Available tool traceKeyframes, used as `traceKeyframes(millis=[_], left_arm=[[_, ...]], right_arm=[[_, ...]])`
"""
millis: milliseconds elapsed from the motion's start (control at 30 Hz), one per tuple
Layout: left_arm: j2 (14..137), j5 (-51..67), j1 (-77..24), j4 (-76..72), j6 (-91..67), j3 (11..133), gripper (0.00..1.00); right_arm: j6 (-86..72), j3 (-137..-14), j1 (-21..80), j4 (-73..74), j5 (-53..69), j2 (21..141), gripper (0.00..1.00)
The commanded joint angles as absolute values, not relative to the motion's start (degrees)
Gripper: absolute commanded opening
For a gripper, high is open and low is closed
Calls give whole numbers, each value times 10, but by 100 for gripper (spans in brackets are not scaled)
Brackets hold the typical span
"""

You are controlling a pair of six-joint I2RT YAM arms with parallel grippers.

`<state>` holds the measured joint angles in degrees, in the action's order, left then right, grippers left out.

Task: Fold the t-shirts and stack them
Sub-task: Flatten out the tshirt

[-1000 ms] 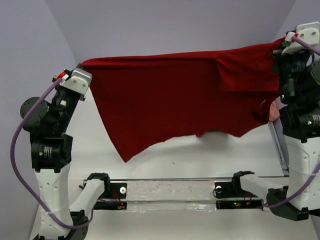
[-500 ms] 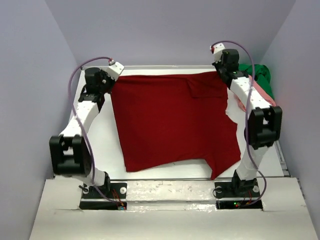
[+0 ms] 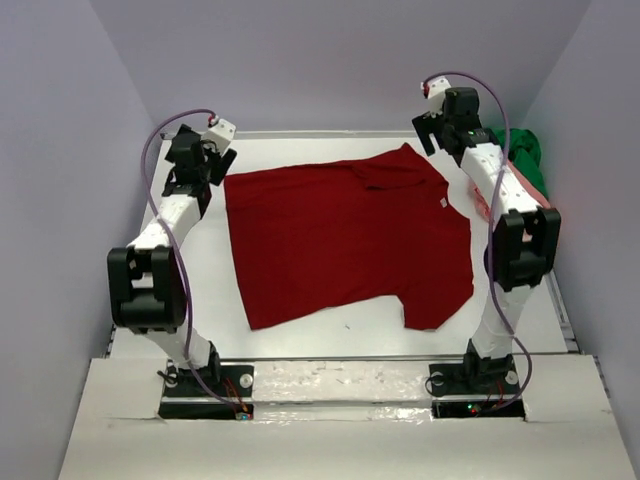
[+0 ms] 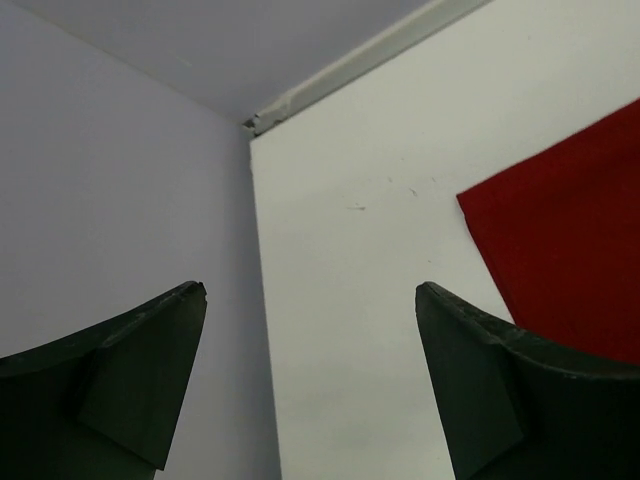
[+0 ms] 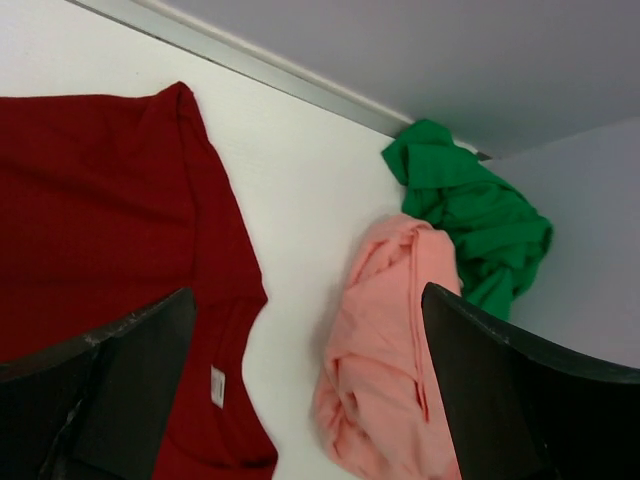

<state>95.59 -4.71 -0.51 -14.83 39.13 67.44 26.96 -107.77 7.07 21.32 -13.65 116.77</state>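
peeking behind right arm [image 3: 497,183]: salmon t-shirt [image 3: 535,190]

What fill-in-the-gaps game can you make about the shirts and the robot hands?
The t-shirt spread flat on the table is dark ____.
The crumpled t-shirt beside the salmon pink t-shirt is bright ____.
The left gripper and the right gripper are both ____, holding nothing.
Missing words: red, green, open.

Showing left arm [image 3: 165,215] and right arm [image 3: 495,175] alternating white links with black joint housings; trailing a purple cable [image 3: 160,130] along each; ending in left claw [image 4: 310,287] and right claw [image 5: 308,290] bearing dark wedge-shaped fingers [image 4: 130,360]; resting on black bases [image 3: 205,385].
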Motion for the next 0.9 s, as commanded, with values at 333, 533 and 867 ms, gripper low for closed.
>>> traceKeyframes(millis=[333, 533, 867], left_arm=[[568, 193, -4, 176, 443, 552, 99], [493, 279, -6, 307, 491, 498, 88], [509, 275, -9, 250, 456, 427, 11]], right_arm=[[180, -747, 66, 360, -50, 740, 91], [156, -639, 66, 417, 22, 660, 49], [162, -605, 66, 415, 57, 691, 0]])
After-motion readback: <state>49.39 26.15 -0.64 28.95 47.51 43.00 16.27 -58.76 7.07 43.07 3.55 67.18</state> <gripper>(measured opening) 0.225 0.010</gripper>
